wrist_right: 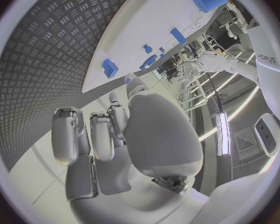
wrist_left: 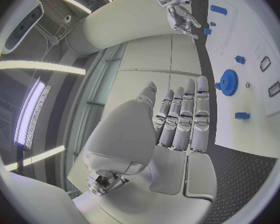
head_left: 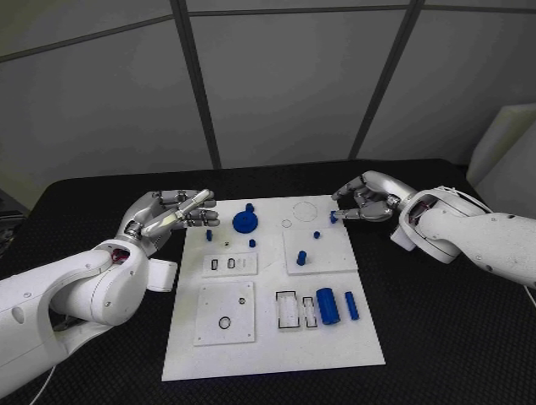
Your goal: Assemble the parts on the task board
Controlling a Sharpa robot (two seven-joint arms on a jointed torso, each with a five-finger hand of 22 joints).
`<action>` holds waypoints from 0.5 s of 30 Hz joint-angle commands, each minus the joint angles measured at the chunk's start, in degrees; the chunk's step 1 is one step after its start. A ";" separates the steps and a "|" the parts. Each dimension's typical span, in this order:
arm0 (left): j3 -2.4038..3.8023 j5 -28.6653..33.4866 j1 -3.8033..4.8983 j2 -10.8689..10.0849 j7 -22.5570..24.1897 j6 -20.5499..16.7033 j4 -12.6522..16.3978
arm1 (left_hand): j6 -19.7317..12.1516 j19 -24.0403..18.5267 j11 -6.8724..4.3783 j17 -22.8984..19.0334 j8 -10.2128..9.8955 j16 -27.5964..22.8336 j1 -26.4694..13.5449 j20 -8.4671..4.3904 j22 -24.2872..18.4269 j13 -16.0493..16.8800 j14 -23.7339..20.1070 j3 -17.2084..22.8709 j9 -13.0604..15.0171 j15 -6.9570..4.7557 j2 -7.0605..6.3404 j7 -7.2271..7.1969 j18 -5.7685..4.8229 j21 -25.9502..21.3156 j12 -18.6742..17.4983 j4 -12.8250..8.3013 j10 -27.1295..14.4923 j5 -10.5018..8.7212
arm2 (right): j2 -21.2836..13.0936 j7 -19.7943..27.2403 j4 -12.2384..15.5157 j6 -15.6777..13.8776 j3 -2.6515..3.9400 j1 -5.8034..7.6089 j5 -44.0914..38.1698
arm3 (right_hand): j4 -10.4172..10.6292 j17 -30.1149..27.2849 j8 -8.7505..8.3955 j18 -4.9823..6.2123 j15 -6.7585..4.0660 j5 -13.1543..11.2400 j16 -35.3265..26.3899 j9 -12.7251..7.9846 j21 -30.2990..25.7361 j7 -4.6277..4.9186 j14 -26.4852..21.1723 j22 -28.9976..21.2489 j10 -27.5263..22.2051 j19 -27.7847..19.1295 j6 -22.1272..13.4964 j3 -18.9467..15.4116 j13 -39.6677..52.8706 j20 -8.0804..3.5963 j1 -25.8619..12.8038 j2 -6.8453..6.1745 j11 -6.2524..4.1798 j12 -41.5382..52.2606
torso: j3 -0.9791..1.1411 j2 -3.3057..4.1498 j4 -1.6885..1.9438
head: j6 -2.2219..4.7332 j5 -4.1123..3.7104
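Overhead, left hand point(head_left: 167, 216) fingers point(wrist_left: 185, 115) extended.

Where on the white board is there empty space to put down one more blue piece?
The task board is bare along its near edge, below the square plate with the ring and the blue cylinder. It is crowded at the far end, round the blue gear, between the left hand and right hand.
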 commanded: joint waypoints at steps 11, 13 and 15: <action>0.04 -0.28 -0.02 0.15 0.31 0.83 -0.18 | 0.10 -0.18 0.11 0.10 -0.39 -0.37 0.43 -0.13 -0.08 -0.09 -0.12 0.04 -0.04 -0.16 0.19 0.15 -0.63 -0.23 -0.31 -0.25 0.23 -0.22 | 1.12 0.17 -1.59 2.47 0.04 -1.33 1.02 | -0.51 9.86 0.28 -0.12 0.22 0.28 -0.11 0.15 -0.14 0.12 5.05 3.27 0.38 -0.06 0.80 0.03 0.48 0.01 0.78 0.20 0.36 0.35 | -0.04 -0.12 0.13 | -0.29 0.08; 0.04 -0.28 -0.04 0.18 0.31 0.83 -0.21 | 0.10 -0.18 0.11 0.10 -0.39 -0.37 0.43 -0.13 -0.08 -0.09 -0.12 0.04 -0.04 -0.16 0.19 0.15 -0.63 -0.23 -0.31 -0.25 0.23 -0.22 | 1.23 0.06 -1.85 2.24 0.05 -1.39 1.01 | -0.52 9.92 0.30 -0.13 0.22 0.30 -0.08 0.16 -0.13 0.13 5.06 3.30 0.40 -0.04 0.86 0.02 0.51 0.01 0.78 0.25 0.37 0.37 | -0.06 -0.15 0.14 | -0.29 0.06; 0.04 -0.28 -0.06 0.20 0.30 0.82 -0.25 | 0.10 -0.18 0.11 0.10 -0.39 -0.37 0.43 -0.13 -0.08 -0.09 -0.12 0.04 -0.04 -0.16 0.19 0.15 -0.63 -0.23 -0.31 -0.25 0.23 -0.22 | 1.35 -0.02 -2.06 2.05 0.05 -1.42 1.00 | -0.52 9.96 0.32 -0.13 0.23 0.31 -0.07 0.17 -0.12 0.15 5.07 3.33 0.42 -0.03 0.92 0.01 0.52 0.02 0.78 0.30 0.38 0.39 | -0.06 -0.13 0.09 | -0.30 0.12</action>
